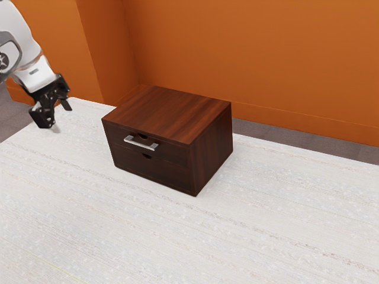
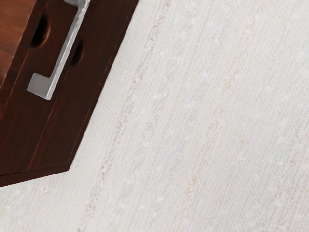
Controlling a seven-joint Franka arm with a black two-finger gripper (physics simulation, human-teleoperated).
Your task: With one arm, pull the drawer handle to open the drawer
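A dark wooden cabinet point(image 1: 169, 136) stands on the pale surface, its two drawer fronts facing the exterior view's lower left. The upper drawer point(image 1: 121, 138) carries a silver bar handle point(image 1: 141, 142) and sits flush with the cabinet front. My black gripper point(image 1: 52, 115) hangs well to the exterior view's left of the cabinet, above the surface, fingers pointing down and open with nothing between them. In the wrist view the handle point(image 2: 60, 53) and the cabinet front point(image 2: 29, 125) lie off to one side of my hand.
Orange walls point(image 1: 266, 53) rise behind the cabinet, with a grey floor strip point(image 1: 308, 139) along their base. The white textured surface point(image 1: 177, 236) spreads wide around the cabinet on the near side and toward the exterior view's right.
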